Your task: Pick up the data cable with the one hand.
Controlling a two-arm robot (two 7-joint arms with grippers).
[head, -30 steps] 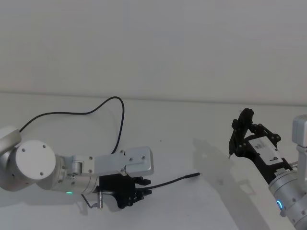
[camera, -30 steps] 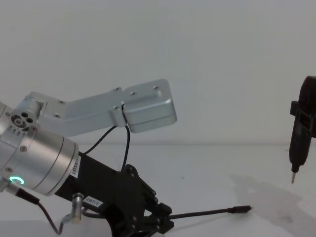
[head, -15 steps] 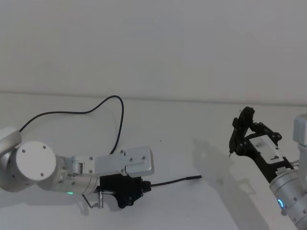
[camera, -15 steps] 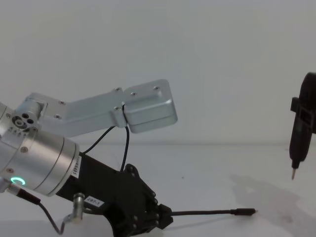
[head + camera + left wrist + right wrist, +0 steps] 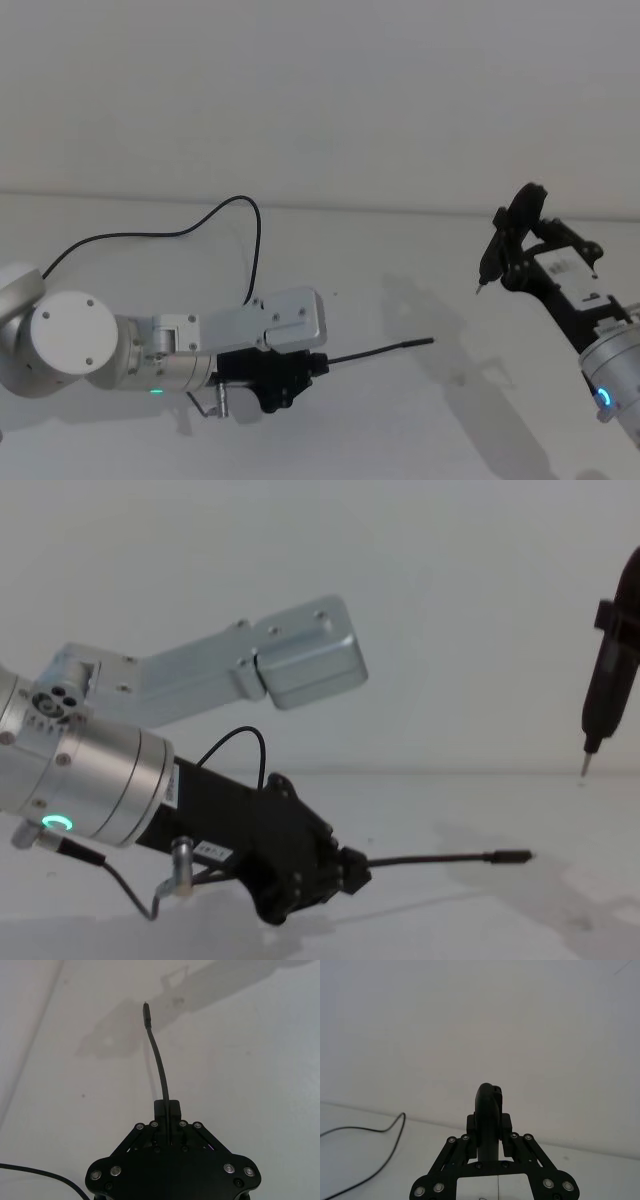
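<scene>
**Data cable: gripped, lift part done**

- Item: data cable (image 5: 375, 351), long, thin and black. The short front length sticks out rightward from the claw and ends in a slim plug (image 5: 422, 342) near the centre of the head view. The rest loops up the left half of that frame, lying on the white table (image 5: 400, 430), and runs out of sight behind the left arm.
- Holder: left gripper (image 5: 300, 372), lower left of the head view, low over the table. Its black fingers are pressed together on the cable a little way behind the plug. The left wrist view shows the cable passing straight between the fingertips.
- Condition: in the chest view the plug (image 5: 512, 857) hangs clear of the table with its shadow below it, so the front length appears raised.
- Done, by judgement: reach and pinch complete, lift begun.
- Left to do, by judgement: raise further, since the looped length is still on the table.
- Other arm: right gripper (image 5: 512, 245), right edge of the head view, raised well apart from the cable and clamped on a black pointed tool (image 5: 497, 252).
</scene>
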